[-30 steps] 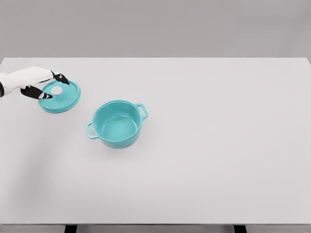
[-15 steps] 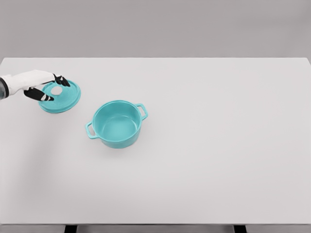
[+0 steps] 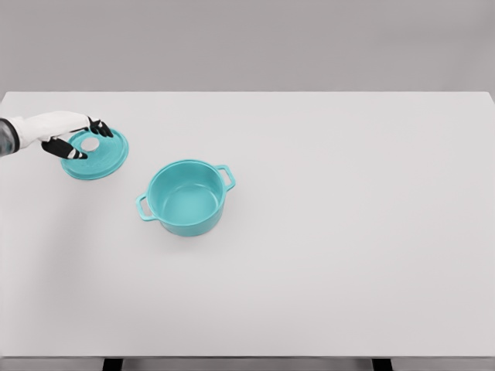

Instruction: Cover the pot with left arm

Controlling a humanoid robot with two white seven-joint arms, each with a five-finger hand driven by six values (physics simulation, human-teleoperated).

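Teal lid (image 3: 96, 154) lies flat on white worktop (image 3: 348, 232), up and left of pot (image 3: 186, 197), apart from it. Pot open, empty, handles on diagonal, lower left to upper right. Left hand (image 3: 73, 136) at lid's left rim, fingers (image 3: 99, 128) spread either side of white knob (image 3: 90, 144), not closed on it; contact unclear. Lid must travel from hand down-right to pot. Right arm out of view; left is only hand near.
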